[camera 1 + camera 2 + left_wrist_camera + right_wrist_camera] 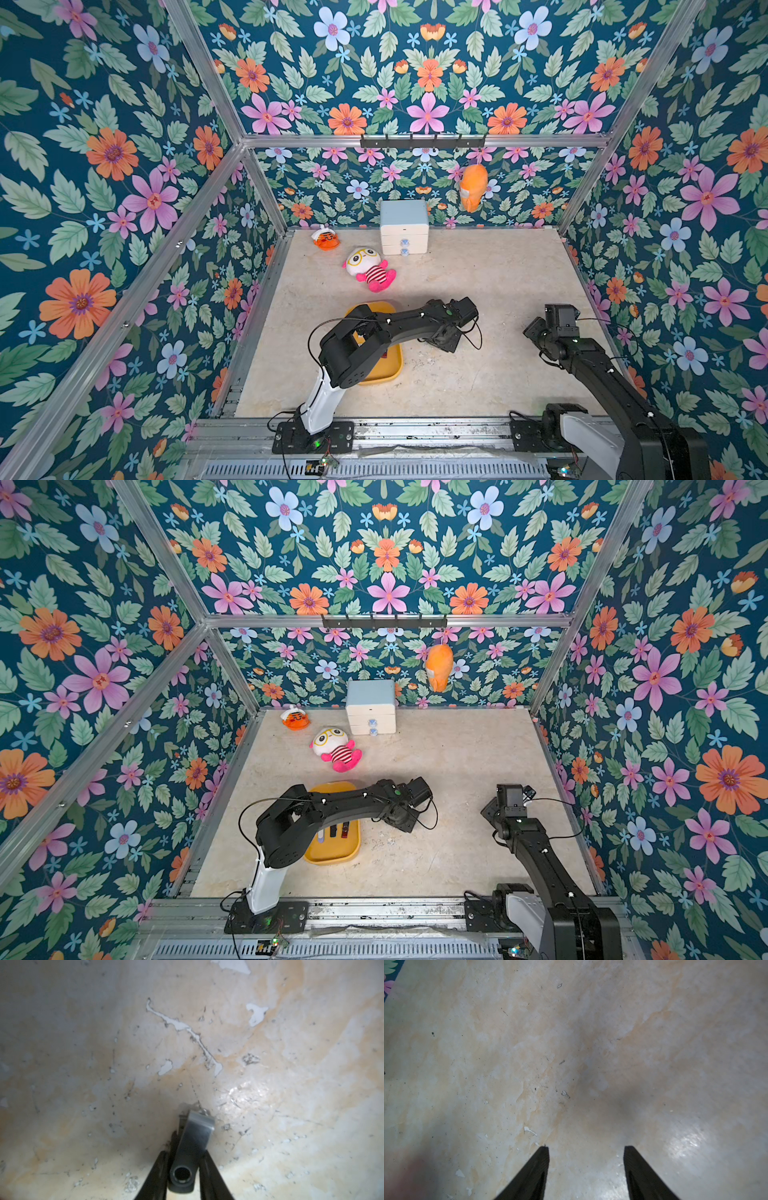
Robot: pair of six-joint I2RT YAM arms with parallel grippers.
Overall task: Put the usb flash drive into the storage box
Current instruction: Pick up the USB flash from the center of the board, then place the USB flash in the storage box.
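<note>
A dark usb flash drive (pixel 195 1138) with a grey metal swivel cover sits between the fingers of my left gripper (pixel 185 1155), which is shut on it just above the bare marble-look table. In both top views that gripper (pixel 444 337) points down a little to the right of the storage box (pixel 388 370), a shallow yellow tray partly hidden by my left arm. The drive itself is hidden there. Inside the tray (pixel 332 854) lie several small stick-shaped items. My right gripper (pixel 586 1147) hangs open and empty over bare table at the right (pixel 540 332).
A plush doll (pixel 370 268) lies behind the tray. A white two-drawer chest (pixel 404 226) and a small orange tiger toy (pixel 326 240) stand by the back wall. An orange plush (pixel 473 187) hangs from a hook rail (pixel 424 141). Patterned walls enclose three sides.
</note>
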